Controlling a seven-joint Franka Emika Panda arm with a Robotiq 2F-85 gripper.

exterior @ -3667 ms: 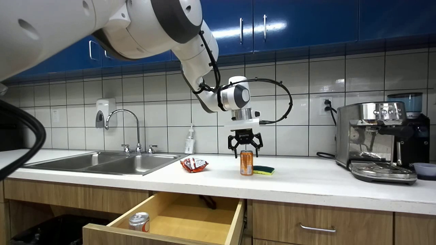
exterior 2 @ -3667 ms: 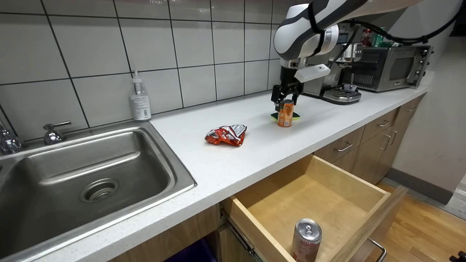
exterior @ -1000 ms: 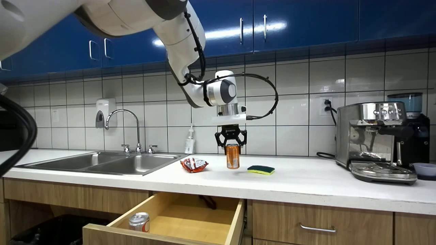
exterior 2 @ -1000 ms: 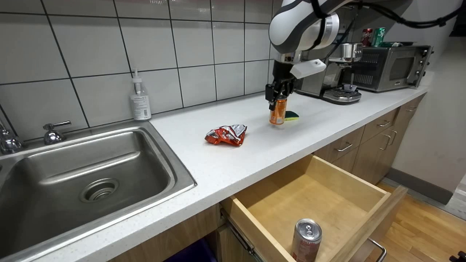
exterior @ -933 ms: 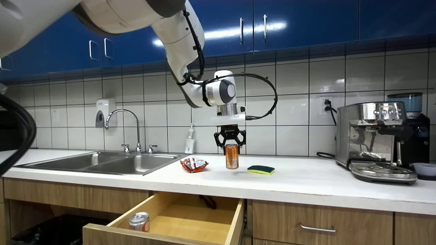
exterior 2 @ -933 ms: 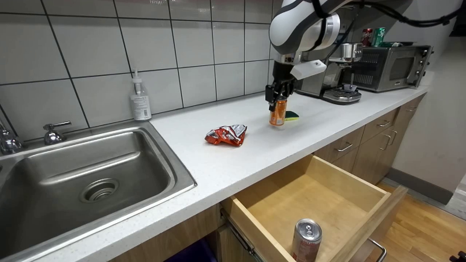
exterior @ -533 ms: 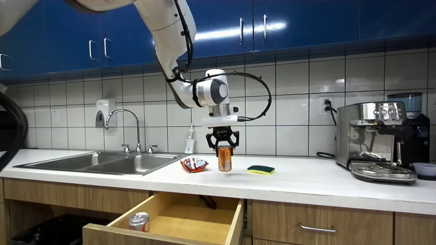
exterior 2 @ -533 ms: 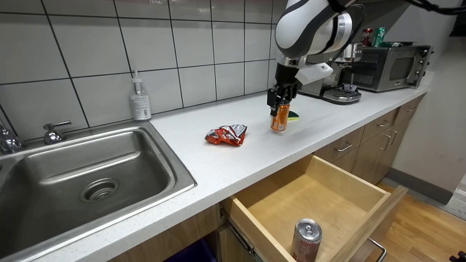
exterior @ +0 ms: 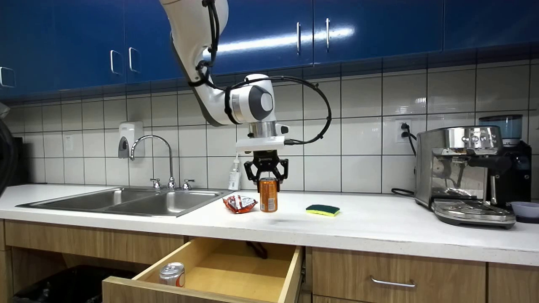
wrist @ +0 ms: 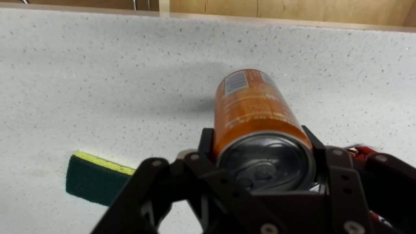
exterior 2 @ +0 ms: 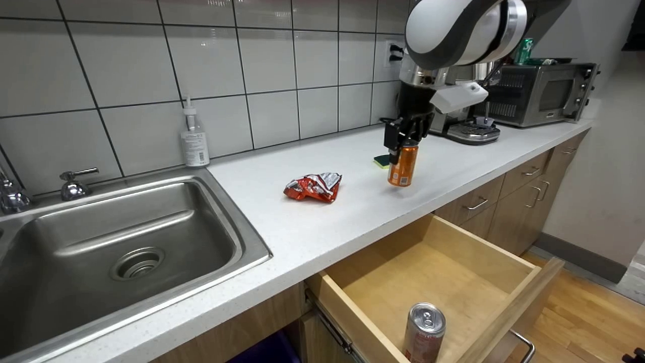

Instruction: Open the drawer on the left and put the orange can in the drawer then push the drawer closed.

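While a sink (exterior: 160,204) is taking up the left part of the surface (exterior: 370,212) in an exterior view, a tap (exterior: 170,162) is arching over it and a soap dispenser (exterior: 134,138) is hanging on the tiled wall (exterior: 362,134) behind. Below the surface, the drawer (exterior: 238,275) is standing open, and a silver-topped can (exterior: 172,272) is standing inside it, near the left front corner. Farther right, a pump bottle (exterior: 234,176) is standing near the wall, and a crumpled red-and-silver wrapper (exterior: 240,204) is lying in front of it. Right of the wrapper, the gripper (exterior: 268,186) is pointing downward and grasping the orange can (exterior: 268,198); in the wrist view its fingers (wrist: 206,143) are pressing on both sides, near the can's top. This can is hanging roughly upright over the surface, clear of it. To the right, a green-and-yellow sponge (exterior: 322,210) is lying flat. Another drawer front (exterior: 398,269) is sitting flush beneath the surface, and a coffee machine (exterior: 459,170) is standing near the right end, with a small pale bowl (exterior: 524,209) beside it.
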